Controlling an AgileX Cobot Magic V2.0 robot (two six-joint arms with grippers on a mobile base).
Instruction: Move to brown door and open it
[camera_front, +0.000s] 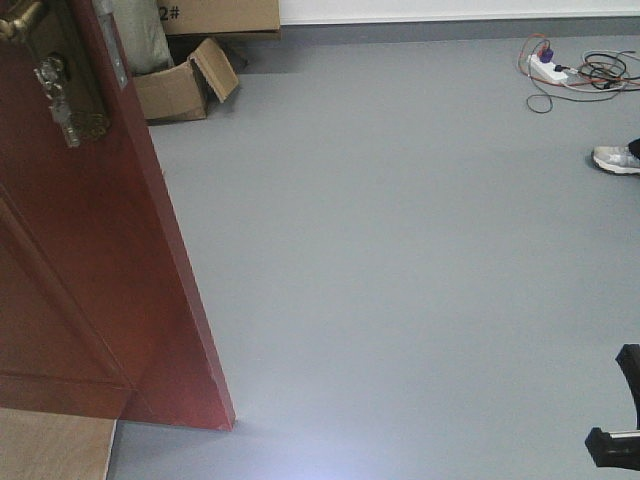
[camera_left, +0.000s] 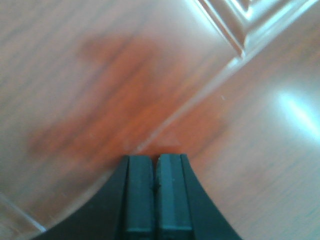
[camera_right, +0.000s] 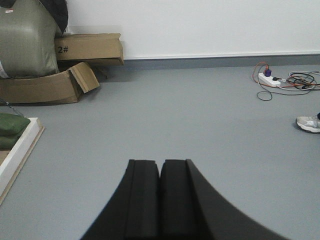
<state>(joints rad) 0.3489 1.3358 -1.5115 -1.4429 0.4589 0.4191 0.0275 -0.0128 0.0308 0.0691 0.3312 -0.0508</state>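
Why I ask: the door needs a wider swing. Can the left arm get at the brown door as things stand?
Probably yes. The left gripper, jaws shut, faces the glossy panel of the brown door close up, with nothing between them. Whether it actually touches cannot be told.

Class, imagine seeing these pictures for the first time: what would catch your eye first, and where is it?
The glossy brown door fills the front view's left side, its brass lever handle near the top. Cardboard boxes sit by the far wall, and a power strip with tangled cables lies far right.
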